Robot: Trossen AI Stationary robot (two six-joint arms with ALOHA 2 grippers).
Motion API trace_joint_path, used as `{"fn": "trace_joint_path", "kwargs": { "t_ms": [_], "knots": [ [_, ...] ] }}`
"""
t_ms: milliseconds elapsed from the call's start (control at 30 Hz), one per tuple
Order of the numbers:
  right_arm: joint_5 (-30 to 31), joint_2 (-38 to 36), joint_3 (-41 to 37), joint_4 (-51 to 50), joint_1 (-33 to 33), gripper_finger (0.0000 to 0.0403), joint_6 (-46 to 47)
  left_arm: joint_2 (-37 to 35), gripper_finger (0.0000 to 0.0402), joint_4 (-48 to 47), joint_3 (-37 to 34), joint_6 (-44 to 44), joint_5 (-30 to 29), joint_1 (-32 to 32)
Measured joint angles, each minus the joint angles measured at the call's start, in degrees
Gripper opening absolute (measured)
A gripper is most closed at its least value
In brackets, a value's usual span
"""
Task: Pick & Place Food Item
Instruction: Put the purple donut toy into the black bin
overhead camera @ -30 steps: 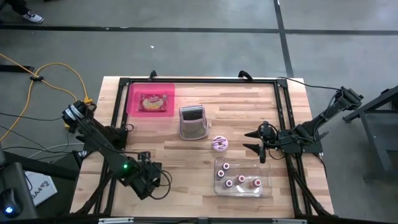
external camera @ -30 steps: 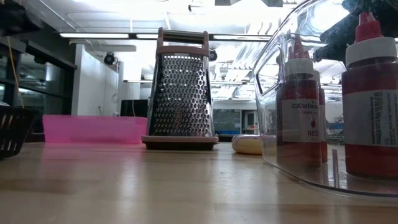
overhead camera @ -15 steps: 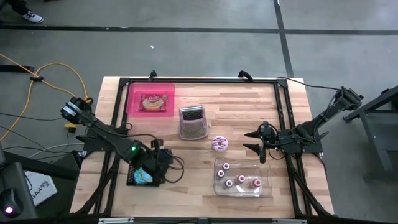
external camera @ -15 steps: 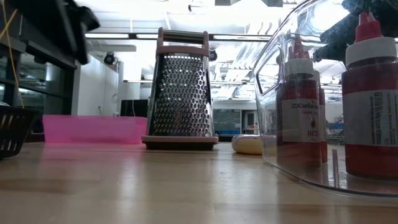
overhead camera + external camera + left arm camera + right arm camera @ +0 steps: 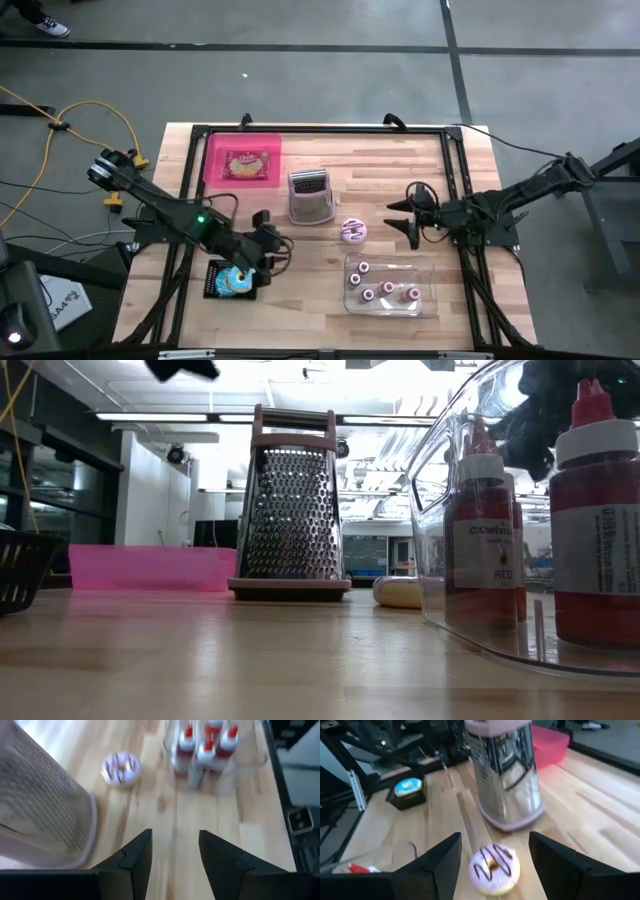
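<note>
A donut with pink icing and dark stripes [image 5: 354, 231] lies flat on the wood near the table's middle; it also shows in the low view [image 5: 398, 592]. My right gripper [image 5: 398, 214] is open just to the right of the donut. In the right wrist view [image 5: 495, 837] its fingers stand on either side of the donut [image 5: 495, 864] without touching it. My left gripper [image 5: 279, 250] is open to the left of the middle, beyond a black basket. In the left wrist view [image 5: 175, 834] it points toward the donut [image 5: 121, 768].
A metal grater [image 5: 311, 196] stands upright just beyond the donut. A pink tray [image 5: 242, 162] with a food packet sits at the far left. A clear bin [image 5: 390, 285] of red bottles sits near the right. The black basket [image 5: 233, 281] holds a blue-iced donut.
My left gripper has swung from the near left corner toward the far edge and the table's middle. That has uncovered the black basket with the blue donut. My right gripper has moved a little toward the table's left, nearer the pink donut.
</note>
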Motion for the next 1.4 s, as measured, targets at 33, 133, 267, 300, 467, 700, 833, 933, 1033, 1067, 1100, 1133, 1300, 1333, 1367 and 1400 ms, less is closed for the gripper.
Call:
{"fn": "trace_joint_path", "kwargs": {
  "t_ms": [33, 133, 267, 300, 467, 700, 833, 933, 1033, 1067, 1100, 1133, 1300, 1333, 1367, 1400],
  "knots": [
    [-1.22, 0.00, 0.02, 1.09, -1.11, 0.0220, -1.20, -0.98, 0.0155, 0.39, 0.00, 0.83, -0.92, 0.00],
    [-4.62, 0.00, 0.98, 1.89, -3.98, 0.0220, -4.33, -3.73, 0.0155, 1.17, 0.00, 2.45, -2.71, 0.02],
    [-9.20, 0.81, 4.08, 1.70, -7.35, 0.0220, -8.91, -6.02, 0.0155, 1.71, -0.09, 4.09, -3.99, 0.21],
    [-10.60, 1.32, 5.21, 1.22, -8.17, 0.0220, -9.49, -6.32, 0.0155, 1.86, -0.07, 4.11, -4.10, 0.58],
    [-17.12, 7.24, 13.51, -6.65, -13.04, 0.0220, -10.66, -6.58, 0.0155, 1.81, -0.11, 4.05, -4.69, 2.09],
    [-18.61, 19.90, 26.16, -21.05, -17.10, 0.0220, -13.36, -6.91, 0.0155, 2.25, -0.15, 4.07, -4.61, 2.57],
    [-19.75, 25.16, 29.65, -21.60, -18.62, 0.0220, -13.72, -7.17, 0.0155, 2.12, -0.17, 4.05, -4.48, 2.08],
    [-20.90, 28.96, 30.23, -21.78, -20.29, 0.0220, -12.47, -7.30, 0.0155, 1.66, -0.17, 3.96, -4.42, 1.86],
    [-20.97, 32.67, 30.21, -23.40, -22.09, 0.0220, -10.08, -7.30, 0.0155, 0.00, -0.17, 3.61, -4.42, 1.86],
    [-20.69, 33.74, 30.21, -24.14, -22.60, 0.0220, -8.95, -7.30, 0.0155, -0.30, -0.17, 3.60, -4.42, 1.86],
    [-20.22, 34.65, 30.21, -24.83, -23.08, 0.0220, -7.81, -7.30, 0.0155, -0.53, -0.17, 3.59, -4.42, 1.86],
    [-19.89, 35.45, 30.21, -25.48, -23.55, 0.0220, -7.06, -7.30, 0.0155, -0.63, -0.17, 3.57, -4.42, 1.86],
    [-20.94, 38.83, 30.21, -26.10, -24.77, 0.0220, -5.61, -7.30, 0.0155, -0.90, -0.17, 3.44, -4.42, 1.86],
    [-21.54, 39.36, 30.21, -26.08, -24.78, 0.0220, -5.45, -7.30, 0.0155, -0.90, -0.17, 3.44, -4.42, 1.86],
    [-22.05, 39.84, 30.21, -26.12, -24.77, 0.0220, -4.92, -7.30, 0.0155, -0.90, -0.17, 3.44, -4.42, 1.86],
    [-22.52, 40.27, 30.21, -26.19, -24.76, 0.0220, -4.39, -7.30, 0.0155, -0.90, -0.17, 3.44, -4.42, 1.86]
  ]
}}
